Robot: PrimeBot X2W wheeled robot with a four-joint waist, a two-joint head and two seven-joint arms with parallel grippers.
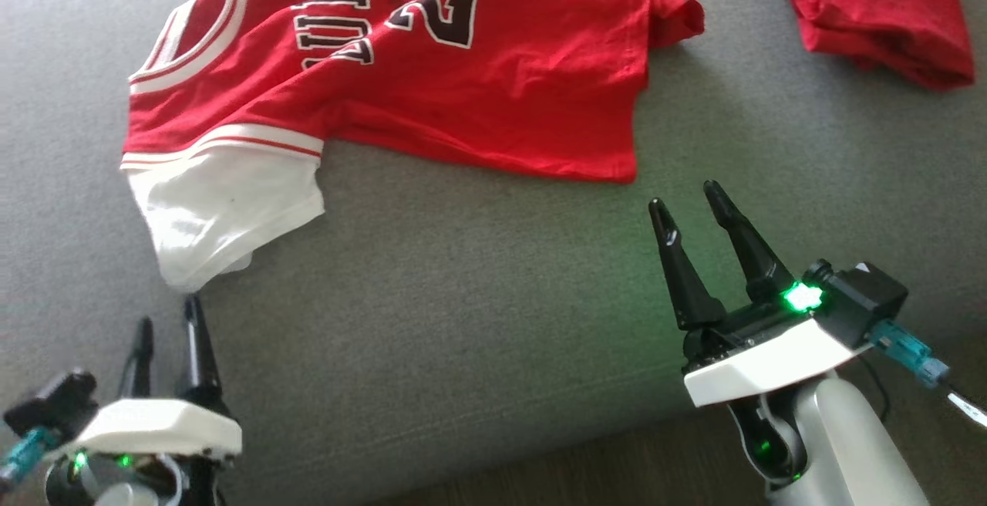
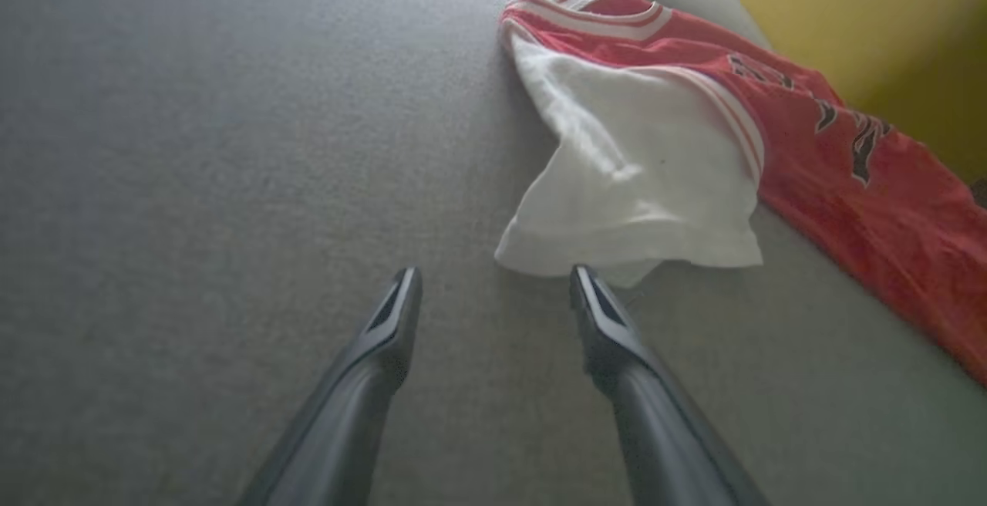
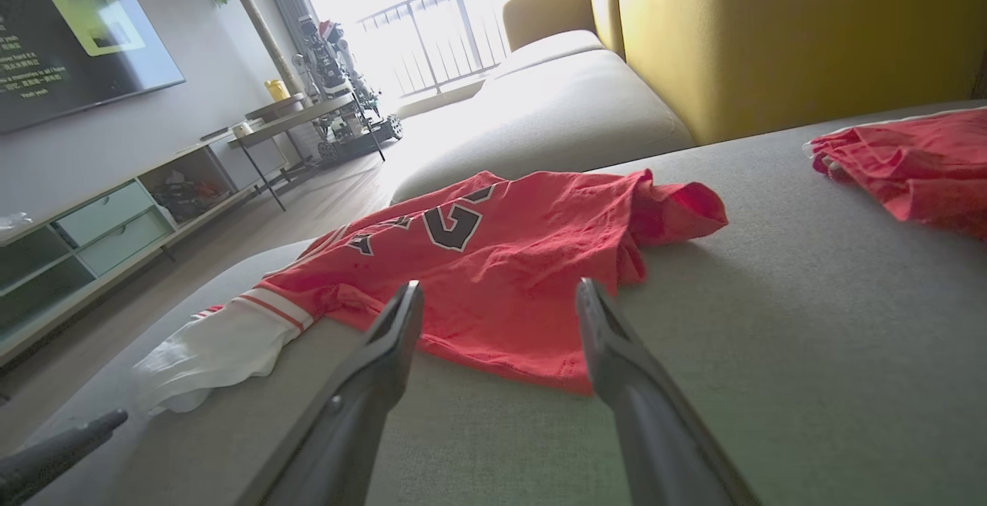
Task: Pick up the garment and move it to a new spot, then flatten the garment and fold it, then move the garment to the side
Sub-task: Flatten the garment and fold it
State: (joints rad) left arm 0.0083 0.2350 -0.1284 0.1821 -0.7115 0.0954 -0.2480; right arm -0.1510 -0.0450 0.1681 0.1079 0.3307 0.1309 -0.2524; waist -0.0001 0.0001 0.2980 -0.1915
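A red jersey [image 1: 478,82] with black, white-edged lettering lies spread on the grey sofa seat [image 1: 478,298], reaching across the upper middle of the head view, its striped collar toward the left and its hem toward the right. Its cloth is mostly flat with some wrinkles, and a small bunched fold sticks out at the upper right corner. A white sleeve [image 1: 224,213] hangs off its lower left edge and lies rumpled on the seat. The left claw [image 1: 166,312] is at the lower left, its two dark fingers parted and holding nothing; in the left wrist view one fingertip sits just beside the sleeve's cuff edge, though I cannot tell if it touches. The right claw [image 1: 684,195] is at the lower right, also spread open and empty, pointing at the jersey's hem and near it but apart from it. A second red garment [image 1: 879,12] lies crumpled at the upper right, well apart from the jersey. The right wrist view shows a yellow backrest [image 3: 771,28] behind the seat.
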